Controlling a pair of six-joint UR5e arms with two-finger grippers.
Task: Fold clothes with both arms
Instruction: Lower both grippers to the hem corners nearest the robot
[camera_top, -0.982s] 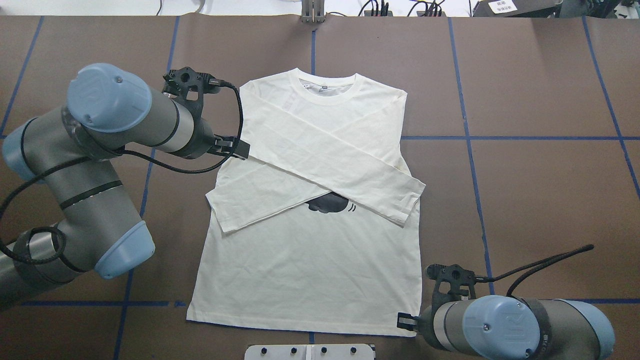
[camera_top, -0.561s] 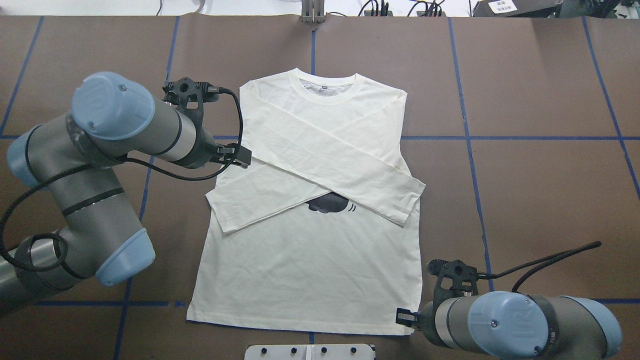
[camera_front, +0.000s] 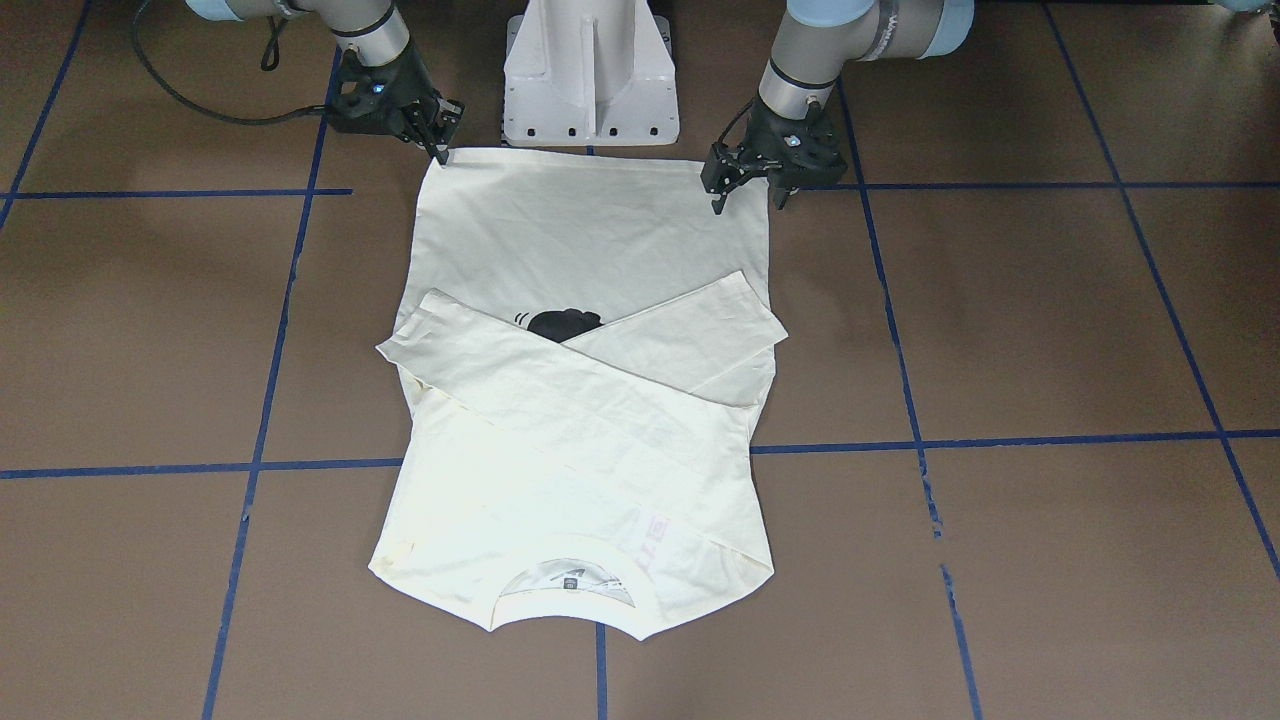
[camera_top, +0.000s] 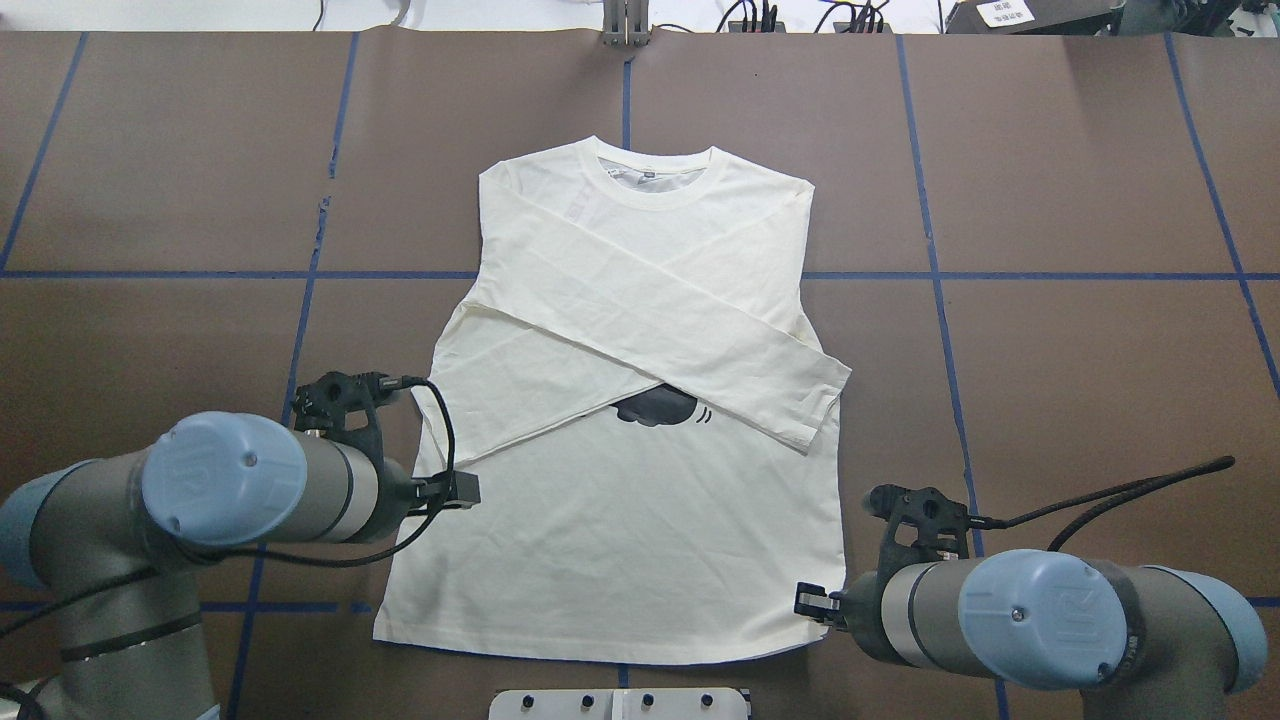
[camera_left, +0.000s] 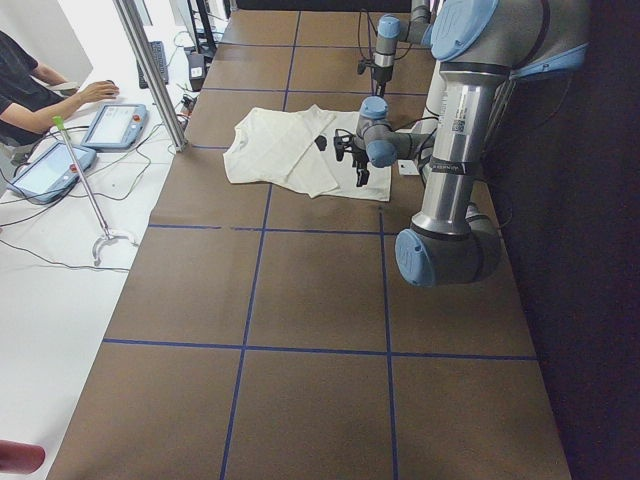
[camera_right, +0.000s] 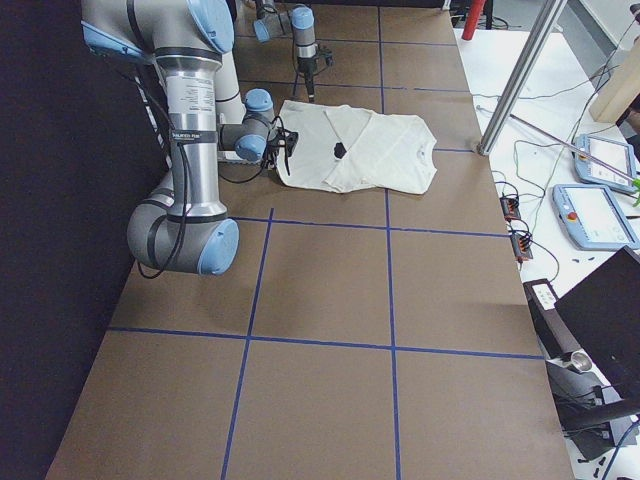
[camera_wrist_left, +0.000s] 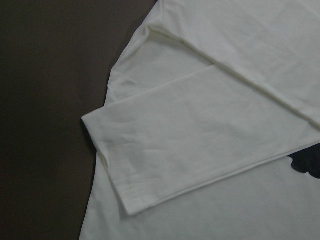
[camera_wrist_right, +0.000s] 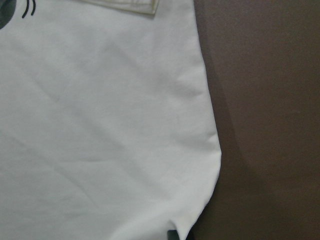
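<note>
T-shirt (camera_top: 620, 540) flat on bench (camera_top: 1050, 150), collar (camera_top: 660, 187) at far side, hem on robot's side. Both sleeves lie folded across the chest and cross each other. Black print (camera_top: 657, 408) only partly exposed below the crossing. Faint pink lettering (camera_front: 655, 527) shows through fabric near collar, not legible. Neck label (camera_top: 650, 173) inside collar, too small to read. Left arm (camera_top: 250, 490): jaws spread, above shirt's side edge just beside a sleeve cuff (camera_wrist_left: 115, 165). Right arm (camera_top: 1020, 620): jaws at hem corner (camera_wrist_right: 210, 165); pressed together, gripping it
</note>
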